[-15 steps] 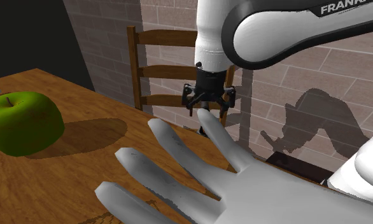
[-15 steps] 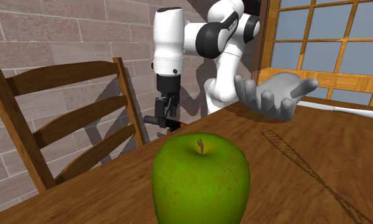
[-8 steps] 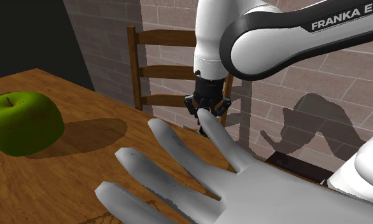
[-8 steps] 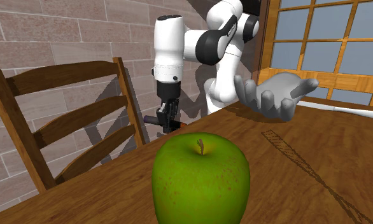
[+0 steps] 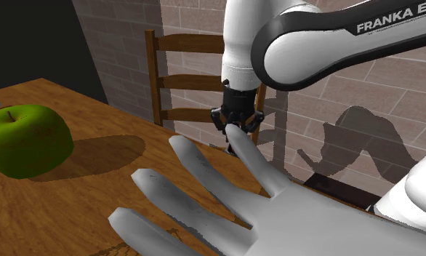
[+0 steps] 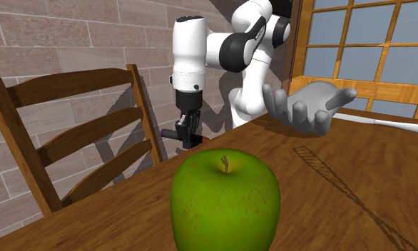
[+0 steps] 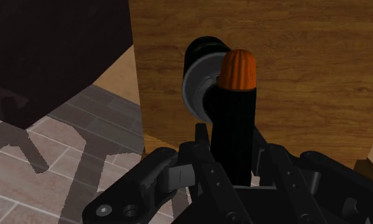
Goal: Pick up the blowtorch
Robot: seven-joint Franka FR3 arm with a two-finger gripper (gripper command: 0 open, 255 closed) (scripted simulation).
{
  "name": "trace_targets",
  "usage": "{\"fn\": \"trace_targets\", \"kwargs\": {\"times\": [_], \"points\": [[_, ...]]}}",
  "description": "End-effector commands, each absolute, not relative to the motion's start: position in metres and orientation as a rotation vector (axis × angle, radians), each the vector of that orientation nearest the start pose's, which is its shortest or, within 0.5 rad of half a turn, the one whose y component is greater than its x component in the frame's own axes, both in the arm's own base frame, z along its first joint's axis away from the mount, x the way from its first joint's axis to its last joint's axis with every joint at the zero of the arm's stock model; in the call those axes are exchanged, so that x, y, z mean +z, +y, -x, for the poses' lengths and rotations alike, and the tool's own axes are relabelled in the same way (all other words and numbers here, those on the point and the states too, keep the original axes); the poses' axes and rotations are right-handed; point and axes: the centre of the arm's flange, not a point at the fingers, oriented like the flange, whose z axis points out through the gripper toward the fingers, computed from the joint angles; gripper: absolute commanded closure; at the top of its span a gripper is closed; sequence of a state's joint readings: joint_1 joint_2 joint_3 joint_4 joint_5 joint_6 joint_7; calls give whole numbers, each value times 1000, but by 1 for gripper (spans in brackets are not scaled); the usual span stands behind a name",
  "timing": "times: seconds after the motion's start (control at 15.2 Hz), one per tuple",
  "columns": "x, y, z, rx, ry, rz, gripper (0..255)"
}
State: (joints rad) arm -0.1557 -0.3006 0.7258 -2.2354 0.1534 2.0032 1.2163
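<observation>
I find the gripper (image 7: 231, 149) clenched on the blowtorch (image 7: 233, 105). Its black body sits between the jaws, long axis running straight out beyond them, orange cap outermost, over the table (image 7: 306, 76) edge.

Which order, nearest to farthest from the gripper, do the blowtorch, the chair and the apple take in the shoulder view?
1. Blowtorch, clasped in the gripper at the edge of the table.
2. Chair, just behind the gripper, beyond that edge.
3. Apple, far across the table at the view's left.
</observation>
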Motion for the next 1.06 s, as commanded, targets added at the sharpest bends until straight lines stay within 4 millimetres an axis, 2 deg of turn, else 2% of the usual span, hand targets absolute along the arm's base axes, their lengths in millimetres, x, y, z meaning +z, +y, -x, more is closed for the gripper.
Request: {"fn": "trace_targets", "kwargs": {"times": [0.0,0.86,0.99], "points": [[469,279,-391,-74,1139,2965,255],[537,279,-391,-74,1139,2965,255],[538,279,-391,-74,1139,2965,255]]}}
